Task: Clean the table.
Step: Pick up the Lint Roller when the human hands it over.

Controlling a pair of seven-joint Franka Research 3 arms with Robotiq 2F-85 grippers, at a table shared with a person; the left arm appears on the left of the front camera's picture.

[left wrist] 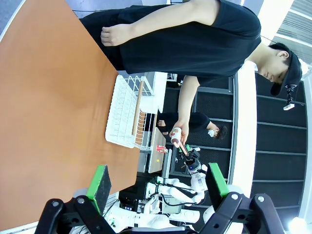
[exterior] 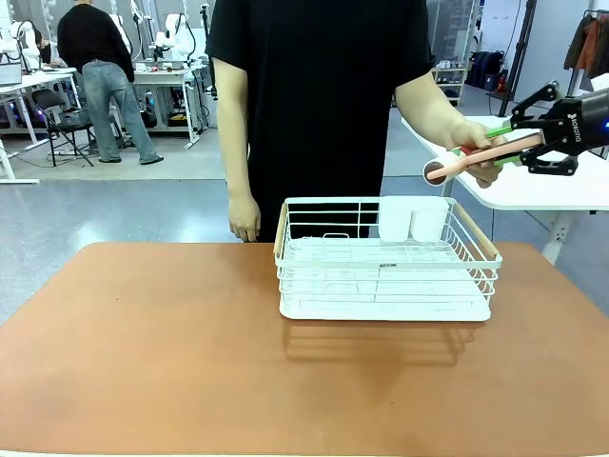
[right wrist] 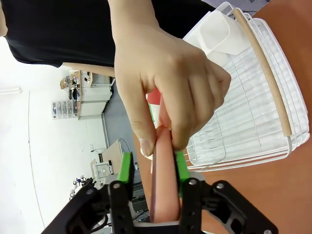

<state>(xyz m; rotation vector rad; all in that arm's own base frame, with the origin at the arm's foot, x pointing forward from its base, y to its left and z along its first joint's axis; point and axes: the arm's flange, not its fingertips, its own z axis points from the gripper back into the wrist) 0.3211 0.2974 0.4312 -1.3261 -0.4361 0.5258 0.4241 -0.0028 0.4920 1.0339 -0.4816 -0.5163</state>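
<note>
The reddish-brown table (exterior: 190, 362) holds a white wire rack (exterior: 385, 276) at centre right. Above the rack's far right corner, a person's hand (exterior: 476, 143) holds out a pink-handled tool (exterior: 452, 164) with a round end. My right gripper (exterior: 521, 143) comes in from the right, closing on the tool's handle. In the right wrist view the handle (right wrist: 163, 190) runs between my green pads (right wrist: 180, 168), and the person's fingers (right wrist: 170, 83) still grip it just ahead of my right gripper (right wrist: 153, 168). My left gripper (left wrist: 158, 183) hangs open above the table (left wrist: 48, 97), holding nothing.
Two white cups (exterior: 411, 219) sit in the rack's far right corner. The person stands at the far edge with the other hand (exterior: 245, 217) hanging by the rack's left end. A white-topped side table (exterior: 533, 186) stands at the right, under my right arm.
</note>
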